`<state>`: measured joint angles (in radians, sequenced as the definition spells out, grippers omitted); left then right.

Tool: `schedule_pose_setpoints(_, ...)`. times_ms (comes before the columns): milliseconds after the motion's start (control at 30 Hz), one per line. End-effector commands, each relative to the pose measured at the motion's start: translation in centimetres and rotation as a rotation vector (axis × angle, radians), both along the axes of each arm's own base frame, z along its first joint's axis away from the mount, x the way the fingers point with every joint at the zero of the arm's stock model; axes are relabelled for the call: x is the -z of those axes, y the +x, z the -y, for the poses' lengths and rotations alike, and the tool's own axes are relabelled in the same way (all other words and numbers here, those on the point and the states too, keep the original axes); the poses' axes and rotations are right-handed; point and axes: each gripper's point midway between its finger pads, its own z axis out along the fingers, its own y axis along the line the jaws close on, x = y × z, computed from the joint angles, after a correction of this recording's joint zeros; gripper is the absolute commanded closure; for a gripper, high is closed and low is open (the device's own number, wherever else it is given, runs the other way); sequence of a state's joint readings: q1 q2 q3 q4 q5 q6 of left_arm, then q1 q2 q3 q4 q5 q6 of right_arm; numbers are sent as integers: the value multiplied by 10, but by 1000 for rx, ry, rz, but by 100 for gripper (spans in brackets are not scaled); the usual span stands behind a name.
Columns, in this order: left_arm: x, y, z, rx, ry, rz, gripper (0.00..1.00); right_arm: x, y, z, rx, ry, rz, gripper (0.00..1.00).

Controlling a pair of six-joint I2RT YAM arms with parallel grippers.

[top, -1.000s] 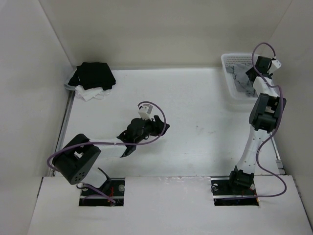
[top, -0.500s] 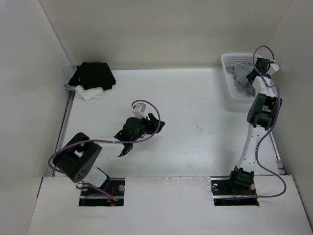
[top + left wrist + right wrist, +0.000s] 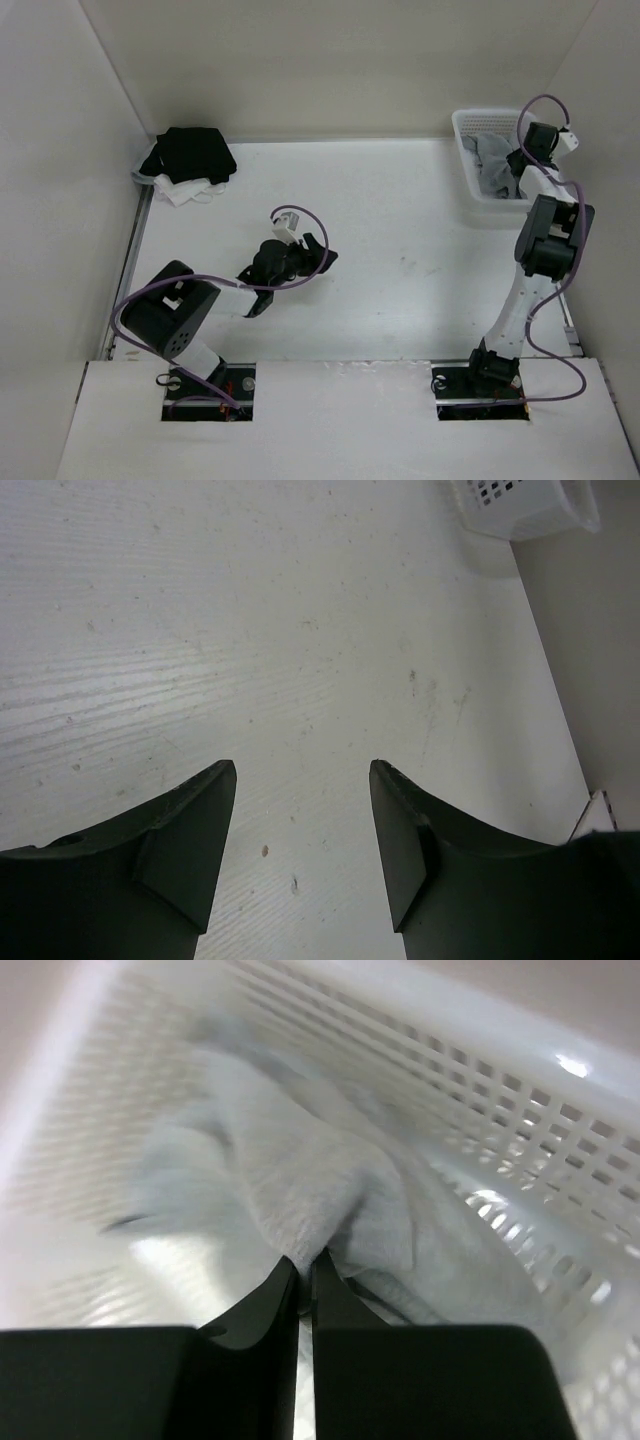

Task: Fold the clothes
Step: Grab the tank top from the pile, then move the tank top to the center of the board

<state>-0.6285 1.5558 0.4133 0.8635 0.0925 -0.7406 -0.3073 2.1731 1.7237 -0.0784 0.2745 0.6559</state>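
White walls close round a white table [image 3: 400, 300], and from the near edge, where both arms are bolted, the surface runs back scuffed and bare in the middle.

Nearest, the left gripper [image 3: 300, 775] hangs low over that bare patch with its fingers partly open and nothing between them. It holds no cloth and touches none.

Farther back on the right, the right arm reaches into the white perforated basket [image 3: 463, 140] by the far right wall. The right gripper [image 3: 303, 1260] has its jaws pressed together on a raised ridge of the light-grey garment [image 3: 300, 1180]. The garment lies crumpled inside the basket, all of it within the walls, and I cannot tell which part of it the jaws have caught.

The step in hand looks to me like the pick-up from the basket. The pinch takes only a narrow fold, so a slow, straight lift seems wise until the hanging cloth clears the rim. A sideways pull could drag the light basket or let the knit slip out. Once it is clear, I would carry it to the open middle of the table near the waiting left gripper. There the second gripper could take an edge and help spread it flat before any fold.

Farthest on the left, a black and white pile [image 3: 190, 160] sits in the corner, well apart from both grippers.

No brand, label or lettering can be read on the garment, the basket or the arms.
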Motion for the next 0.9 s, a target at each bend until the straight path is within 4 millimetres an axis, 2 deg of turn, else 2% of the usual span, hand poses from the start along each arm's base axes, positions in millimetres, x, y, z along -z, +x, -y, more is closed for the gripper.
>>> schedule_pose_setpoints(0,-22,6,8,19,-79,72,46,-232,-8,-52,-105,-121,570,97)
schedule_pose_setpoints(67,-27,6,8,18,-93,77,47,-283,-30,-84,-182,-123,687,96)
schedule_pose_setpoints(167,-36,5,8,15,-109,87,47,-335,-58,-123,-273,-131,796,96)
schedule_pose_setpoints(267,-67,9,-6,-30,-154,125,47,-403,-109,-192,-471,-142,935,96)
schedule_pose_setpoints(300,-75,11,-11,-49,-161,135,47,-425,-131,-222,-564,-145,982,95)
schedule_pose_setpoints(333,-81,13,-17,-68,-164,144,47,-434,-144,-239,-618,-144,1006,95)
schedule_pose_setpoints(367,-90,18,-30,-110,-166,154,47,-449,-170,-270,-717,-143,1046,94)
schedule_pose_setpoints(400,-94,20,-39,-139,-170,154,47,-457,-188,-291,-788,-136,1074,94)
schedule_pose_setpoints(433,-97,22,-42,-152,-172,155,47,-461,-202,-308,-844,-127,1092,94)
schedule_pose_setpoints(467,-101,26,-58,-211,-178,145,47,-462,-216,-327,-906,-113,1105,93)
schedule_pose_setpoints(500,-103,28,-67,-244,-184,138,47,-450,-233,-354,-989,-59,1101,93)
schedule_pose_setpoints(533,-105,29,-73,-267,-193,139,46,-442,-240,-366,-1021,-27,1095,92)
schedule_pose_setpoints(567,-106,29,-83,-303,-207,135,46,-420,-247,-387,-1076,28,1068,91)
schedule_pose_setpoints(600,-107,29,-87,-316,-214,135,46,-404,-251,-399,-1105,63,1043,90)
schedule_pose_setpoints(667,-108,28,-103,-361,-231,129,46,-342,-257,-435,-1156,192,951,86)
schedule_pose_setpoints(700,-106,27,-110,-382,-237,120,46,-293,-262,-457,-1169,263,875,80)
schedule_pose_setpoints(733,-104,27,-117,-400,-238,110,46,-268,-263,-466,-1171,283,832,76)
schedule_pose_setpoints(800,-92,23,-137,-454,-215,71,45,-170,-283,-490,-1215,324,621,56)
schedule_pose_setpoints(833,-89,22,-140,-461,-208,63,45,-156,-289,-491,-1228,321,585,53)
schedule_pose_setpoints(867,-84,20,-144,-469,-196,51,45,-132,-300,-488,-1235,312,522,48)
